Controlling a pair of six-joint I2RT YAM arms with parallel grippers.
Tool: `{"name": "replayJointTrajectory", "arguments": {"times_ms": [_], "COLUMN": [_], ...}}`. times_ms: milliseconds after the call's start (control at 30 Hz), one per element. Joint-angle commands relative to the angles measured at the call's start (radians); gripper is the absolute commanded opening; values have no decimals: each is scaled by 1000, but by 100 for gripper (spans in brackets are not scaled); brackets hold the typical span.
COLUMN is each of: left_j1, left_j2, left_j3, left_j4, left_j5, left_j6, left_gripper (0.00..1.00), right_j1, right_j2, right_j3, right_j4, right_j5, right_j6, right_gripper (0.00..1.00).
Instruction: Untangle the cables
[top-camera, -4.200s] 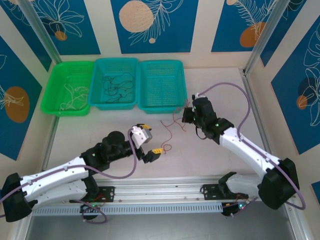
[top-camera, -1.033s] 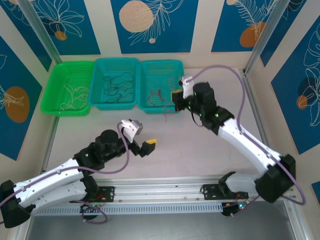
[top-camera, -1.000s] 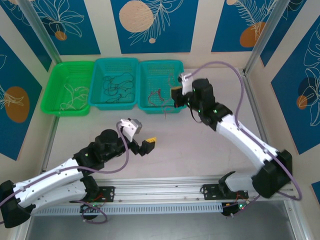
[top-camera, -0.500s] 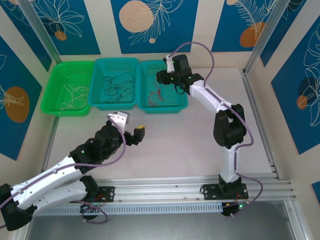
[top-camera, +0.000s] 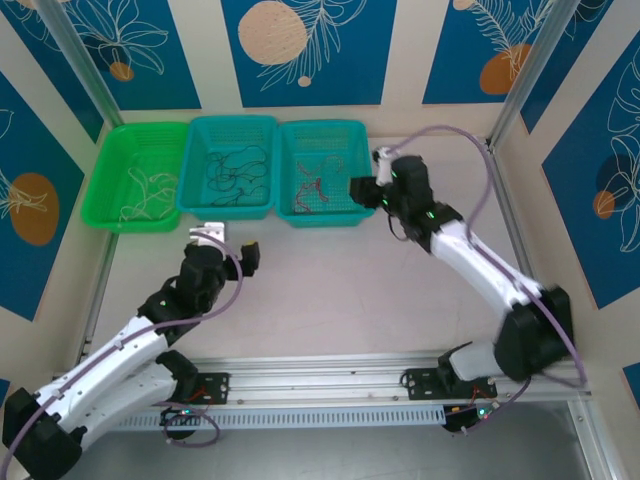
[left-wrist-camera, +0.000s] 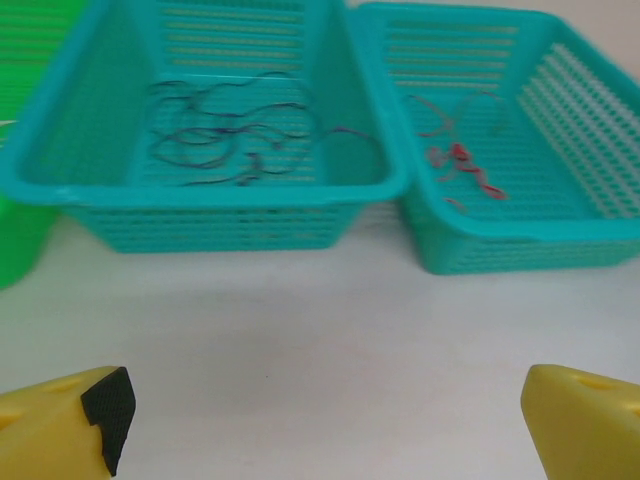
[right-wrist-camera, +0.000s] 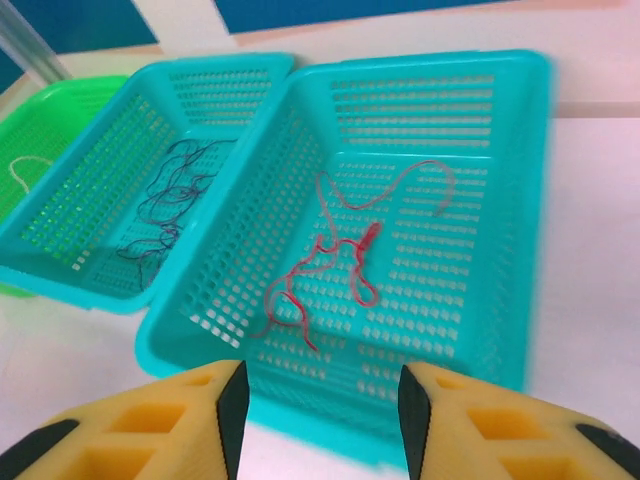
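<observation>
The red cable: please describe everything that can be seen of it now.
The red cable is a very thin, limp wire. It lies loose on the perforated floor of the right-hand turquoise basket, in irregular loops with a small tangled clump near its middle. One end arcs toward the far right of the basket; the other trails toward the near left. It touches only the basket floor; the right arm's yellow fingers are open and apart from it.

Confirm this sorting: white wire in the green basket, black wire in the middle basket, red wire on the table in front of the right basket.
Wrong on the red wire: it lies inside the right basket, not on the table, as the right wrist view shows. The rest holds.
</observation>
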Motion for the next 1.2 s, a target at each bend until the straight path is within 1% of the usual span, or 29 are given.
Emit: {"name": "replayJointTrajectory", "arguments": {"times_ms": [0,67,133,200,267,367,433,533,567,600,633,667,700,733,767,800,833,867,900,933,967,1000,1033,1067,1100,1133,1167], "left_j1": [75,116,156,202,251,305,354,413,432,448,464,480,495,513,526,528,528,528,528,528,532,533,535,543,547,548,547], "left_j2": [-8,6,30,67,123,240,328,458,497,524,546,572,588,607,620,632,646,660,670,678,691,743,812,747,740,785,773], "left_j3": [-32,-64,-90,-112,-129,-172,-166,-169,-173,-173,-157,-150,-141,-126,-105,-88,-67,-48,-34,-25,-55,-125,-185,-193,-184,-188,-166], "left_j4": [98,172,239,295,351,502,541,660,711,748,748,781,794,792,765,748,722,702,688,680,753,915,1148,1052,1015,1103,1036], "left_j5": [-82,-110,-114,-99,-79,-53,-5,87,121,145,172,204,233,273,307,327,346,364,377,392,422,436,411,414,417,440,453], "left_j6": [121,212,275,314,339,381,364,361,364,365,371,383,384,378,375,379,384,390,394,395,387,388,383,366,360,373,379], "left_gripper": [100,100,100,100,100,100,100,100,100,100,100,100,100,100,100,100,100,100,100,100,100,100,100,100,100,100,100], "right_j1": [-40,-85,-157,-222,-265,-319,-350,-390,-392,-392,-386,-385,-376,-364,-382,-392,-402,-403,-397,-397,-396,-391,-393,-392,-391,-396,-396], "right_j2": [-193,-297,-354,-358,-318,-228,-145,26,66,91,138,189,233,211,210,208,219,257,248,228,246,241,233,243,235,237,237], "right_j3": [-213,-352,-465,-554,-593,-607,-625,-623,-588,-568,-552,-523,-526,-522,-547,-578,-608,-637,-631,-615,-630,-624,-621,-626,-621,-623,-622], "right_j4": [96,147,229,331,380,412,499,667,669,677,718,697,763,725,752,805,857,964,959,880,941,929,899,933,911,913,916], "right_j5": [206,271,255,216,221,225,209,157,159,130,109,90,77,72,44,18,-6,-1,16,11,15,23,18,23,20,12,14], "right_j6": [-7,-5,-26,-90,-133,-107,-107,-123,-116,-128,-155,-163,-180,-194,-186,-180,-176,-176,-175,-176,-183,-185,-181,-185,-182,-181,-183], "right_gripper": [51,62,66,67,69,71,71,73,74,74,76,79,89,91,94,100,100,99,100,100,100,99,100,100,100,100,100]}}
